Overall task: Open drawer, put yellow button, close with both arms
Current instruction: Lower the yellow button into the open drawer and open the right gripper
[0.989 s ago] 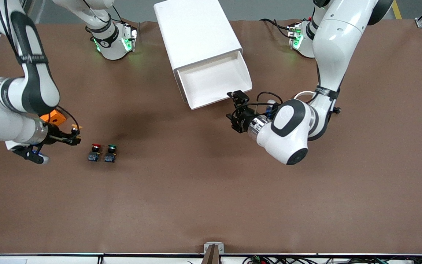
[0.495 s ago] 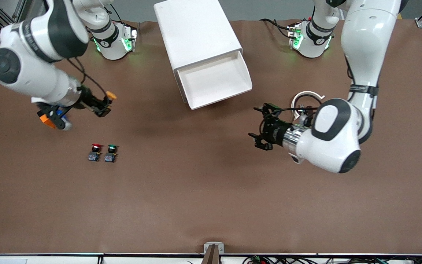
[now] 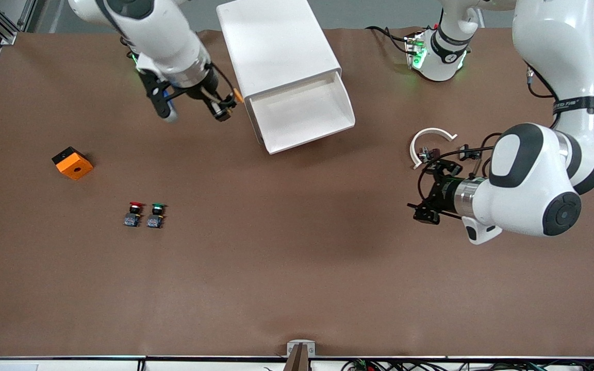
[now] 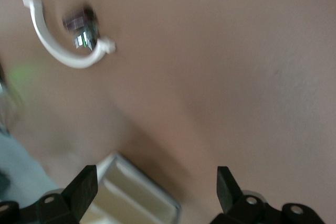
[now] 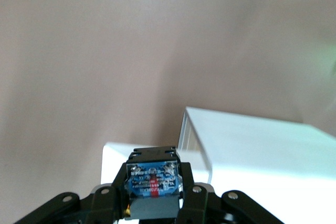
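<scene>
Right hand (image 3: 226,107) clenching yellow button (image 3: 236,96) beside open drawer (image 3: 302,114) rim, left hand (image 3: 433,190) released over bare table (image 3: 297,268)

Orange block (image 3: 72,163) toward the right arm's end; red-capped button (image 3: 133,214) beside green-capped button (image 3: 156,215); white curved piece (image 3: 429,141).

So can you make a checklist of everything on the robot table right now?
Surface: brown table, flat.
Job's things: drawer pulled open, nothing seen inside; yellow button gripped beside the drawer's edge.
Clutter: red button and green button side by side; orange block; white ring piece.
End effectors: right end effector shut on the yellow button; left end effector open, holding nothing, over bare table.
Cables: black wires at the left wrist and near the bases.
Surroundings: metal frame posts at the corners.
</scene>
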